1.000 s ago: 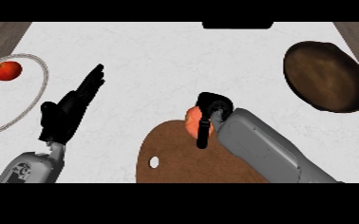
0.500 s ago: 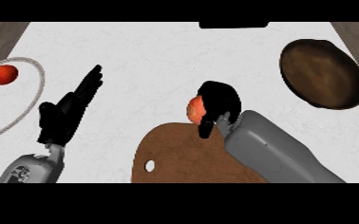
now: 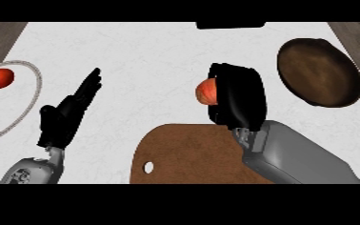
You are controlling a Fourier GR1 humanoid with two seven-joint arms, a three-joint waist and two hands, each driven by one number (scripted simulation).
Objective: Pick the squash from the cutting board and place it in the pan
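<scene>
My right hand is curled round the orange-red squash, which peeks out at the hand's left side. Hand and squash hang over the white counter just beyond the far edge of the brown cutting board. The dark brown pan lies to the right of the hand, near the counter's right edge. My left hand rests open at the lower left, fingers pointing up and away.
A plate shows at the left edge with a red fruit on it. A dark object sits at the counter's far edge. Bare white counter lies between the hand and the pan.
My right hand has lifted the squash off the cutting board and moved it up and to the right, toward the pan. The left hand has stayed put.
</scene>
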